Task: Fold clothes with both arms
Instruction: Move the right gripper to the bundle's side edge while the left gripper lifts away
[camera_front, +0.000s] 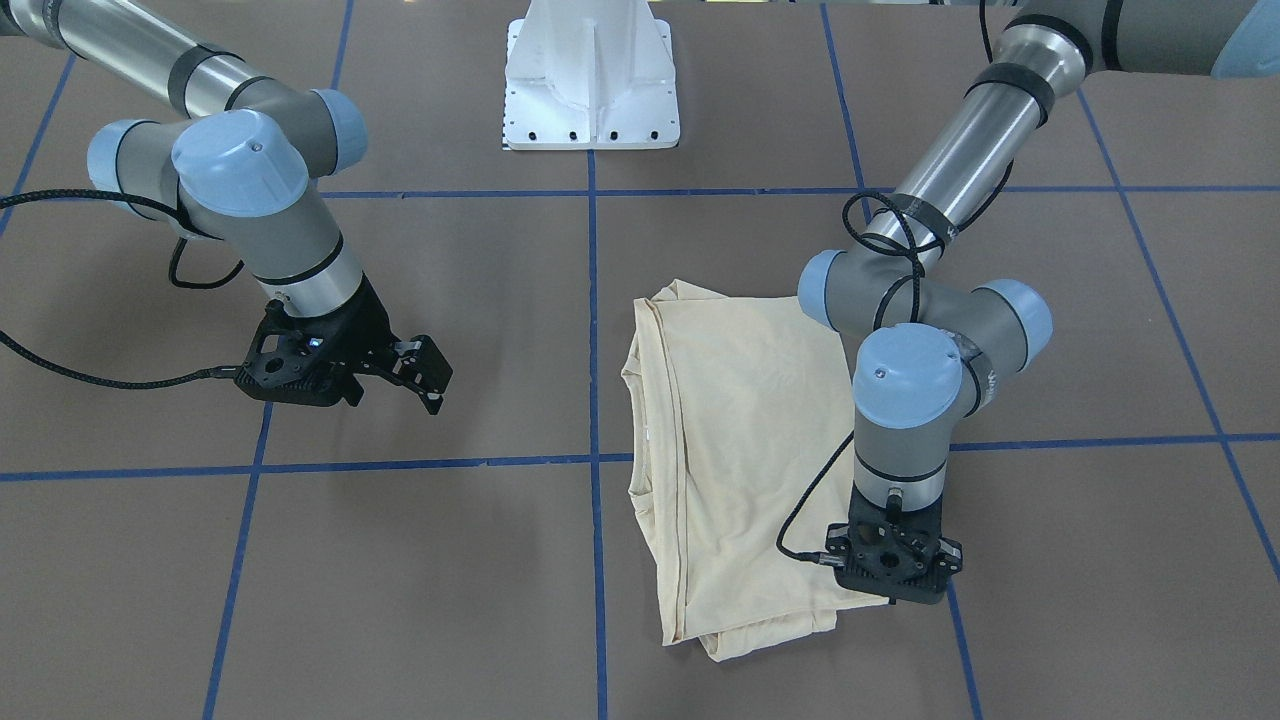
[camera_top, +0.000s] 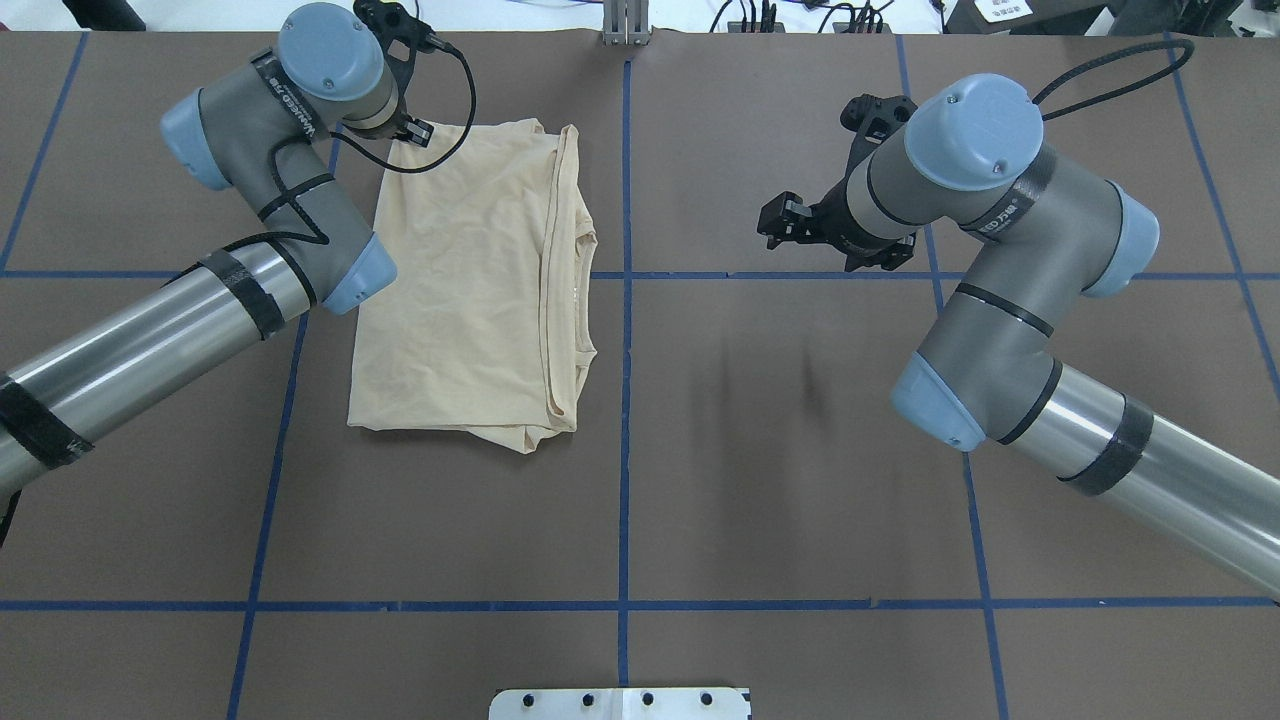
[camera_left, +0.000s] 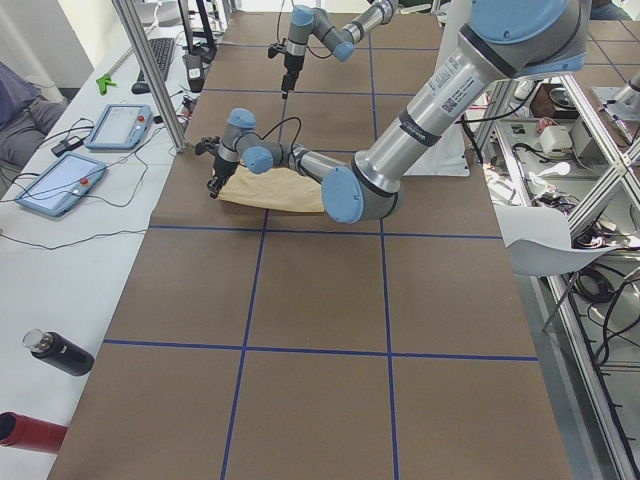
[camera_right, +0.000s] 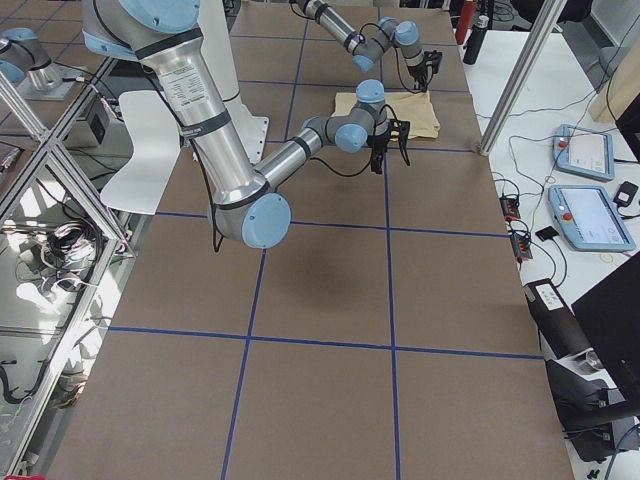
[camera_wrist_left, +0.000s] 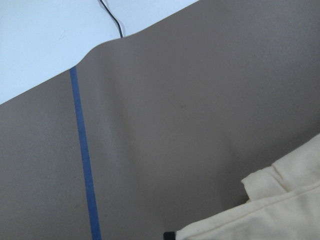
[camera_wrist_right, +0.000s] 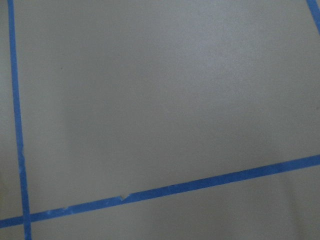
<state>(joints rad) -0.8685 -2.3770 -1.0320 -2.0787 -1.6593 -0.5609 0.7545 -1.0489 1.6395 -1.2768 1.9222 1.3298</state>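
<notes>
The pale cream-yellow shirt (camera_front: 740, 450) lies folded into a tall rectangle on the brown table, on my left side (camera_top: 470, 290). Its print is hidden and its collar edge faces the table's middle. My left gripper (camera_top: 418, 131) points down at the shirt's far outer corner. In the left wrist view one black fingertip (camera_wrist_left: 170, 234) touches the shirt's hem (camera_wrist_left: 280, 210), and the gripper looks shut on that corner. My right gripper (camera_front: 425, 378) hangs open and empty above bare table, well apart from the shirt, and it also shows in the overhead view (camera_top: 782, 215).
The white pedestal base (camera_front: 592, 90) stands at the robot's side of the table. Blue tape lines (camera_top: 625, 400) grid the brown surface. Beyond the table's far edge are an aluminium post (camera_left: 150, 70), two tablets (camera_left: 60, 180) and a black bottle (camera_left: 60, 352).
</notes>
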